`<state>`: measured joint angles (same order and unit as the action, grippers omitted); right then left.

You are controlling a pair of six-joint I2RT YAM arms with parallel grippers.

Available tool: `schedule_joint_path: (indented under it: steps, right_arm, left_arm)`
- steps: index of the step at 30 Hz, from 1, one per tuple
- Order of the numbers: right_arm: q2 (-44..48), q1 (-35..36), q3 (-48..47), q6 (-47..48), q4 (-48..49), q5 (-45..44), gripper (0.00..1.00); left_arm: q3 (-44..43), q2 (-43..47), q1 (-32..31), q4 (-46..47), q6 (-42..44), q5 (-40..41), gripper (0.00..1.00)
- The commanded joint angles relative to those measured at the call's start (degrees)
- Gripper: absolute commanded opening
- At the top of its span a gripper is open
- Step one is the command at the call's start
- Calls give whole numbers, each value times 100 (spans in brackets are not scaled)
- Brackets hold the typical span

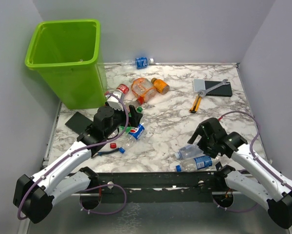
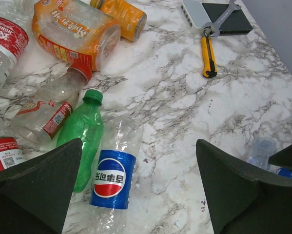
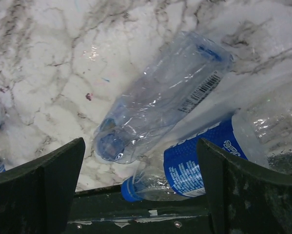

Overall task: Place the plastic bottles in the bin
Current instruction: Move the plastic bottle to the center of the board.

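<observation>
The lime-green bin [image 1: 68, 58] stands at the back left. Plastic bottles lie scattered on the marble. My left gripper [image 1: 131, 119] [image 2: 138, 195] hangs open above a clear Pepsi-labelled bottle [image 2: 110, 178] [image 1: 133, 132], with a green bottle [image 2: 82, 131] beside it. Further off lie a red-labelled clear bottle [image 2: 43, 109], a crushed orange bottle [image 2: 72, 31] [image 1: 143, 88] and an orange bottle [image 2: 124, 17]. My right gripper [image 1: 194, 144] [image 3: 141, 185] is open over a clear bottle [image 3: 160, 97] [image 1: 187, 152] and a blue-labelled bottle [image 3: 209, 161] [image 1: 199, 163] near the table's front edge. Neither gripper holds anything.
A yellow-handled utility knife, a wrench [image 1: 216, 85] and a black pad [image 1: 221, 90] lie at the back right. Another black pad [image 1: 80, 121] sits below the bin. A blue-labelled bottle [image 1: 141, 62] rests by the back wall. A red cap [image 1: 113, 145] lies loose.
</observation>
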<state>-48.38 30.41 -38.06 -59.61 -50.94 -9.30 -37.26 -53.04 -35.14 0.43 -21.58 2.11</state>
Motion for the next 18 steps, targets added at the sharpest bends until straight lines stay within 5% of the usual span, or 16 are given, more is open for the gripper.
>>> schedule_joint_path:
  steps: [1,18]
  right_arm:
    - [36,-1,488,-943,260,156,99]
    - [-1248,-7,854,-1368,2140,-337,92]
  left_arm:
    - [140,105,-61,129,-123,-93,99]
    - [234,247,-99,45,-24,326,99]
